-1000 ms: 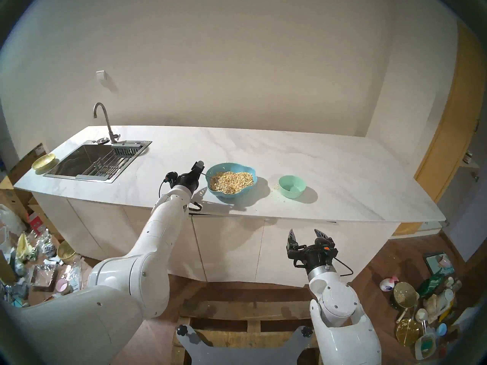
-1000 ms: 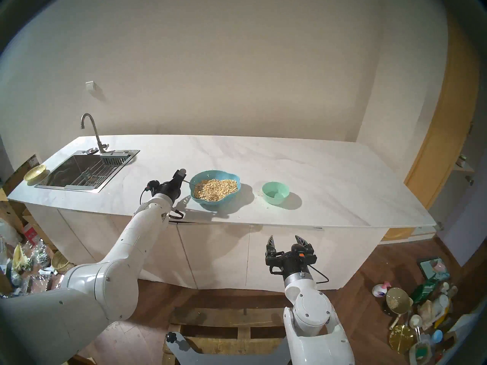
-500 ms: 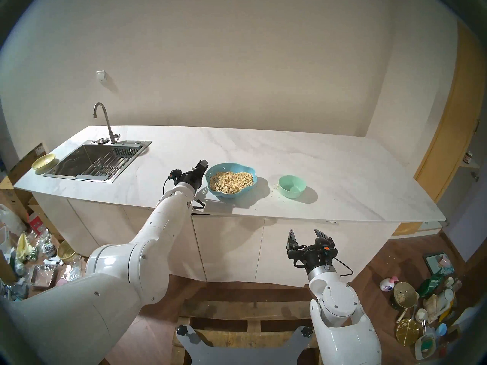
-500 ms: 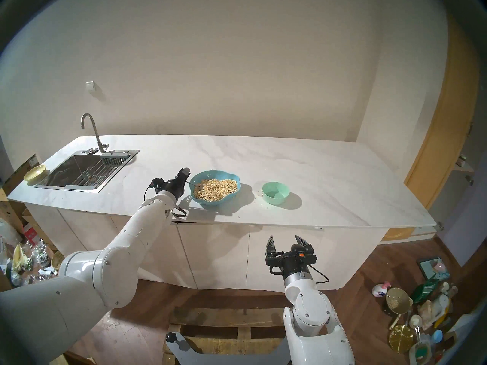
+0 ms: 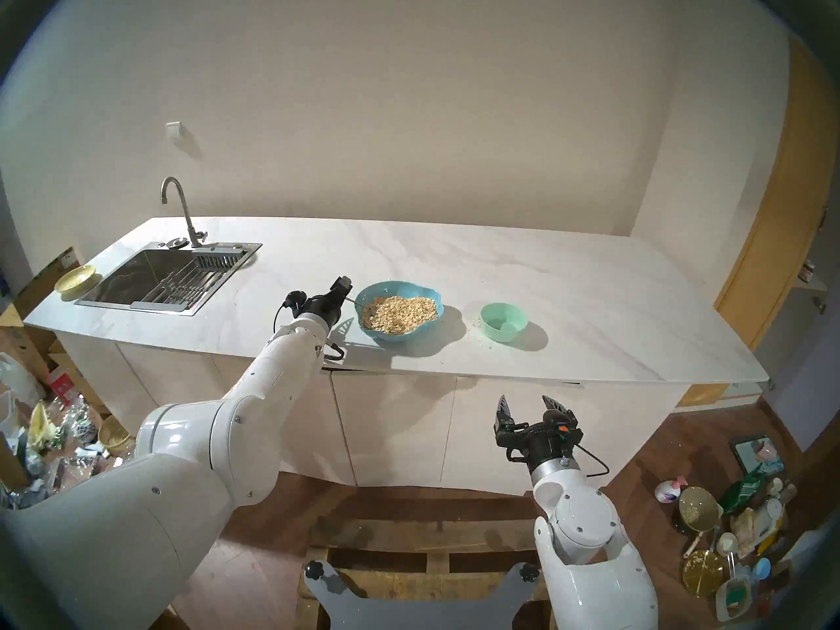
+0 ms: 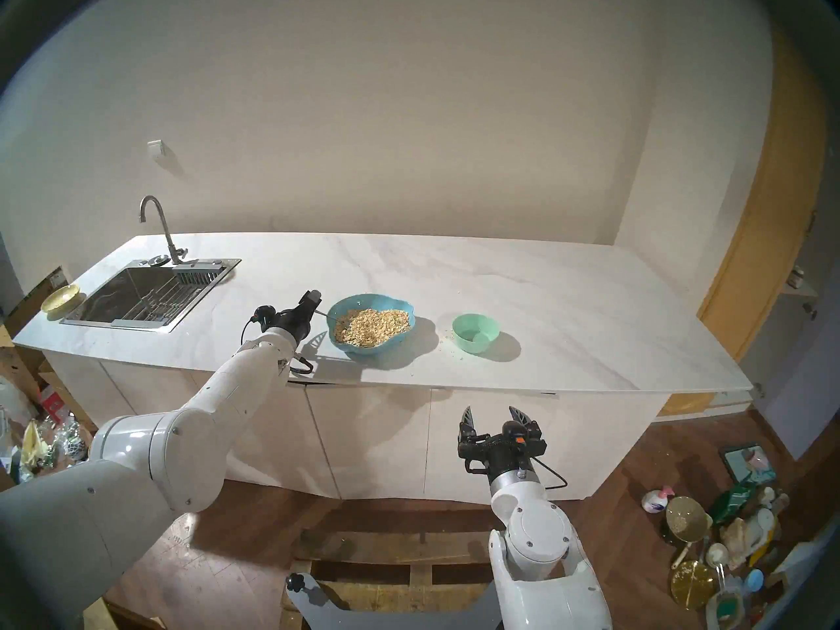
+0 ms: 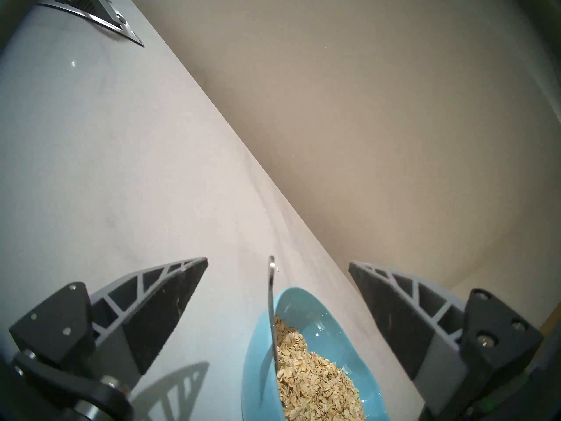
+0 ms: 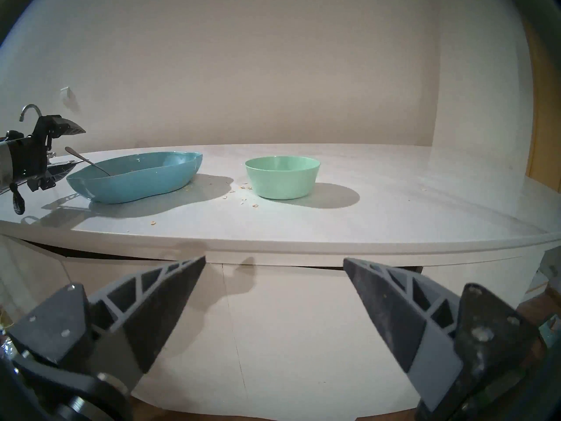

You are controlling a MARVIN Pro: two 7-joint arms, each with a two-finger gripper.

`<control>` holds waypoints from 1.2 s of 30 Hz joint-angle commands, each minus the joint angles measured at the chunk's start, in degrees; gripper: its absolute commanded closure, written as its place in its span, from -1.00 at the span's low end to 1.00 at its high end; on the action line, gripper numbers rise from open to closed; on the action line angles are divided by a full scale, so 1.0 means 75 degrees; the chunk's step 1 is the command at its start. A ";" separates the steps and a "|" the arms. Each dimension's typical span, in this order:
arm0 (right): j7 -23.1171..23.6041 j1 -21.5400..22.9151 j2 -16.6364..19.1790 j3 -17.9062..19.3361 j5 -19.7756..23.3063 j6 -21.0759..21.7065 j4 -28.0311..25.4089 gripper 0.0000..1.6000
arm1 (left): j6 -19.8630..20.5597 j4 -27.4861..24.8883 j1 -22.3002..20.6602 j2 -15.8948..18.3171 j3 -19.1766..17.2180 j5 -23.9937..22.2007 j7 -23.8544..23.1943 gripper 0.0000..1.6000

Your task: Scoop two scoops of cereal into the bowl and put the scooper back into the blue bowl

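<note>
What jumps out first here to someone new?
The blue bowl heaped with cereal mid-counter, a spoon leaning on its rim. The open left gripper straddles that handle. To the right sits the small mint-green bowl, loose flakes scattered beside it.

I see a dim, warm-lit room, with light falling from above and slightly left so that the blue bowl (image 5: 400, 313) and the mint-green bowl (image 5: 503, 321) throw soft dark shadows rightward across the pale counter (image 5: 568, 306). Every view bends strongly at its edges inside a dark fisheye rim. My left wrist view is tilted and soft, with small glints on the spoon (image 7: 271, 289) handle.
</note>
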 commanded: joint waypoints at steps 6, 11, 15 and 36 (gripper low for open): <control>-0.0004 0.0048 -0.0008 0.0000 0.0002 -0.0041 -0.0174 -1.00 | -0.0201 0.0230 -0.0585 -0.0122 0.0029 -0.0010 -0.0081 0.64; -0.0004 0.0048 -0.0008 0.0000 0.0002 -0.0041 -0.0175 -1.00 | -0.0268 0.0333 -0.0643 -0.0123 0.0103 0.0039 -0.0090 1.00; -0.0004 0.0048 -0.0008 0.0000 0.0002 -0.0041 -0.0176 -1.00 | -0.0314 0.0377 -0.0673 -0.0107 0.0157 0.0074 -0.0107 1.00; -0.0004 0.0045 -0.0008 0.0000 0.0002 -0.0039 -0.0181 -1.00 | -0.0548 0.0478 -0.0919 -0.0128 0.1345 0.0562 -0.0092 1.00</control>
